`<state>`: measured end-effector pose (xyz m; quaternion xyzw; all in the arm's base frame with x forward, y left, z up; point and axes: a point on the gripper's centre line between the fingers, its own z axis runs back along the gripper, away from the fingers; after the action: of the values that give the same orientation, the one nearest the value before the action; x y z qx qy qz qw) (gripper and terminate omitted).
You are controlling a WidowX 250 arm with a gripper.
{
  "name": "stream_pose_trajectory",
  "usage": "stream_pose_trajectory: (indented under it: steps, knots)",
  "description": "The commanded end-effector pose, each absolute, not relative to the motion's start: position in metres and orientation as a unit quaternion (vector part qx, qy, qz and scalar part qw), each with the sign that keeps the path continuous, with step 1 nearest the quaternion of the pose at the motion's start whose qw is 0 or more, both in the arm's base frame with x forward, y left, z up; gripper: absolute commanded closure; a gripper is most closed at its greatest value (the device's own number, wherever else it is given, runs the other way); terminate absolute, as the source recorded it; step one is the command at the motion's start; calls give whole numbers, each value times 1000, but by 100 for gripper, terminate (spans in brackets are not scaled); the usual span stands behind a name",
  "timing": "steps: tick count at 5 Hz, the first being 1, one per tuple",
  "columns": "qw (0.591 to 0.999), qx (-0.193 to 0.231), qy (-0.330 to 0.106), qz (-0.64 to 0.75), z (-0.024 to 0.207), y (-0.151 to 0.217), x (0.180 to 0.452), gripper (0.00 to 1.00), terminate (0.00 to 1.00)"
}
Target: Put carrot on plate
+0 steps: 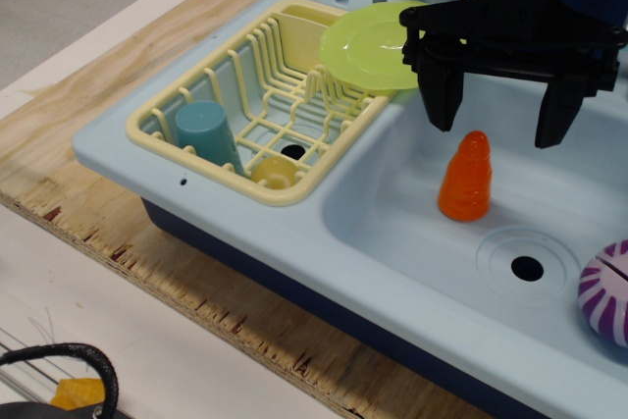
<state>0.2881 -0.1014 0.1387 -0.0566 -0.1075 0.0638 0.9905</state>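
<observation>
Glossy sink basin (392, 213), ridged carrot (466, 178)

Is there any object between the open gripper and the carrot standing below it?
No. In this view only bare air separates the gripper from the carrot.

The ridged orange toy carrot (466, 180) stood upright, rounded tip up, on the sink basin floor. The glossy lime-green plate (368, 46) rested tilted on the dish rack's far corner.
</observation>
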Motion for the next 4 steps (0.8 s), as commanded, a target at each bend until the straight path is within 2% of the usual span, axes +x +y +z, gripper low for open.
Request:
stream_pose_trajectory:
  steps: [1, 4]
  knots:
    - [989, -71, -106, 70, 131, -93, 292, 0, 0]
    - [989, -92, -93, 72, 107, -92, 296, 0, 0]
